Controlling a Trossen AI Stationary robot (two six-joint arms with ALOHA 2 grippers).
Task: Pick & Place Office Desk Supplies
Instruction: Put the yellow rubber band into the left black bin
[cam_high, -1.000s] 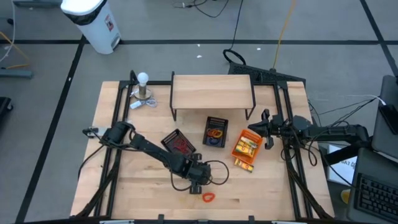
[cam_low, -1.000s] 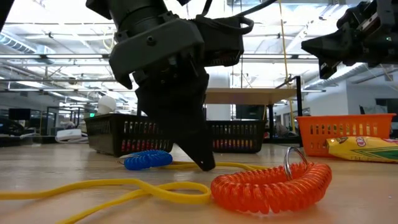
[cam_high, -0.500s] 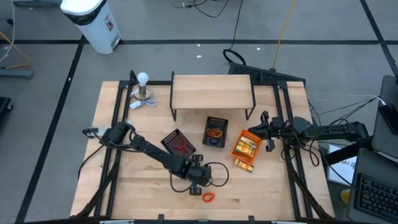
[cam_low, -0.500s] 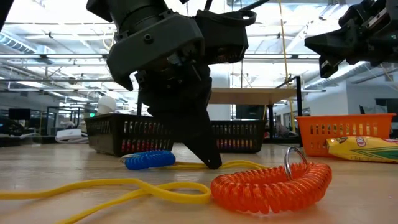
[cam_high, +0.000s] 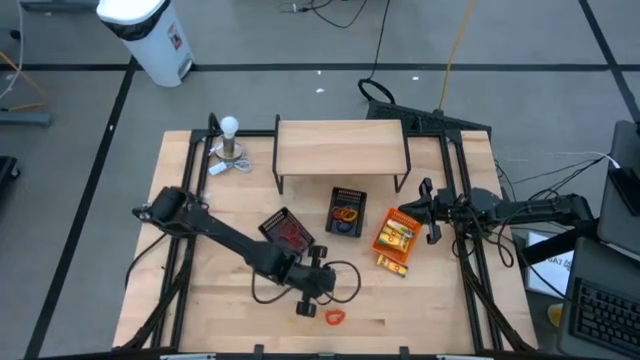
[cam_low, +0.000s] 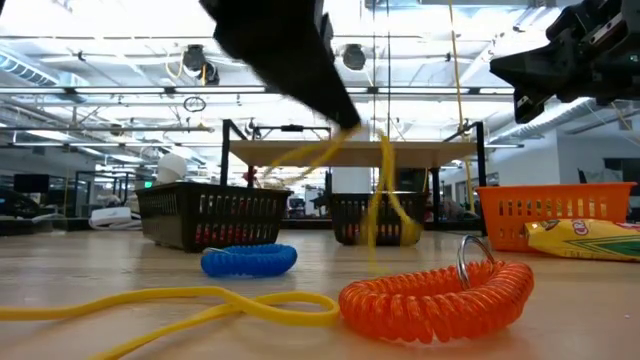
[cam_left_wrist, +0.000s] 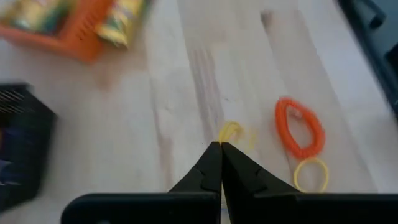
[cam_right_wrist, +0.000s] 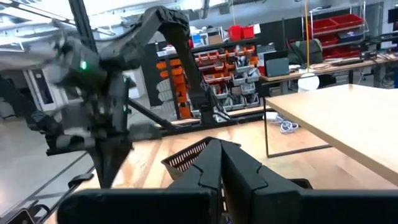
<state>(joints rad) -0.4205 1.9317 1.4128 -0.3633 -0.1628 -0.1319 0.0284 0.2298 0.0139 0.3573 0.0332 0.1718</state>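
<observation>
My left gripper (cam_low: 345, 118) hangs above the near middle of the table, shut on a thin yellow rubber band (cam_low: 385, 195). The left wrist view shows that band (cam_left_wrist: 231, 130) just past the closed fingertips (cam_left_wrist: 221, 147). Below lie an orange coil (cam_low: 435, 300), a blue coil (cam_low: 248, 260) and another yellow band (cam_low: 200, 300), all flat on the wood. My right gripper (cam_high: 428, 210) waits shut in the air by the orange tray (cam_high: 396, 235). My left gripper pinches the yellow band's upper end (cam_low: 352, 128) between the free ends of its two fingers. The fingers slant down from the table's left side. The band hangs below them as a blurred loop; whether its lower end (cam_low: 390, 232) touches the table, I cannot tell.
Two black mesh trays (cam_high: 288, 230) (cam_high: 347, 212) and the orange tray with yellow packets stand mid-table; one yellow packet (cam_high: 392, 263) lies beside it. A wooden shelf (cam_high: 340, 148) and a white ball on a stand (cam_high: 231, 140) are at the back. A black cable (cam_high: 345, 278) loops near my left gripper.
My left gripper has risen from the tabletop, tipping as it went. A yellow band that lay on the wood at its fingertips has come up with it and now hangs below it. The orange coil and the other yellow band have stayed put; the blue coil has shifted slightly.
</observation>
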